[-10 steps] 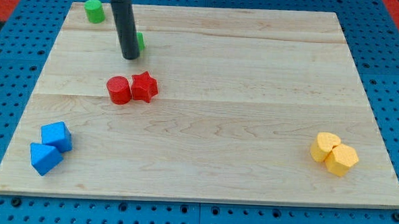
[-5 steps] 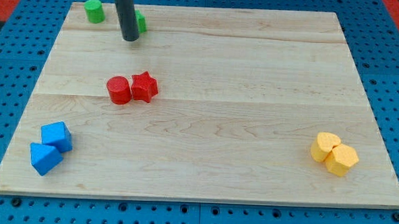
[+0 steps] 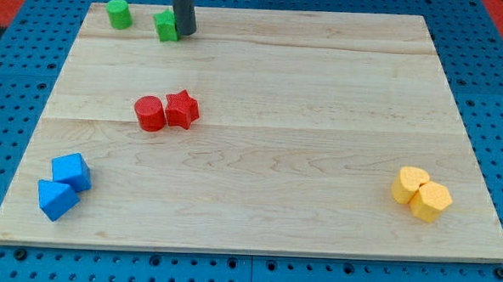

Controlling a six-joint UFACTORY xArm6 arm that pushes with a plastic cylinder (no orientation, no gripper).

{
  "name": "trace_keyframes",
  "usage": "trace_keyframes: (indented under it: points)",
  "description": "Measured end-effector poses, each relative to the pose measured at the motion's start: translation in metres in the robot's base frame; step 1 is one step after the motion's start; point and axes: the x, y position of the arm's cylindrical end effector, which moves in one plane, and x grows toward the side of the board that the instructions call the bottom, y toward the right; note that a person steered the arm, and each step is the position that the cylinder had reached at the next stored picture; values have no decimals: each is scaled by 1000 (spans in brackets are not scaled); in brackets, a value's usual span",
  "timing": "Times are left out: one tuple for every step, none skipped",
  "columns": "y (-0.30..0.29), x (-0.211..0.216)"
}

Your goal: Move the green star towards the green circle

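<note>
The green star (image 3: 165, 25) lies near the board's top left, a short way to the right of the green circle (image 3: 117, 14). The dark rod comes down from the view's top, and my tip (image 3: 185, 32) rests against the star's right side. The star and the circle stand apart with a small gap between them.
A red circle (image 3: 150, 114) and a red star (image 3: 182, 109) touch at the board's left middle. Two blue blocks (image 3: 63, 186) sit at the bottom left. Two yellow blocks (image 3: 422, 194) sit at the bottom right. The wooden board (image 3: 322, 93) lies on a blue pegboard.
The rod has moved up and to the right, from the star's left front to its right side. The star has moved up and slightly left, closer to the circle.
</note>
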Motion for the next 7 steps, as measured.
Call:
trace_keyframes:
  points:
    - [0, 13]
    - [-10, 12]
    - [-18, 4]
    - [-25, 2]
    - [-32, -1]
    - [-40, -10]
    - [-45, -18]
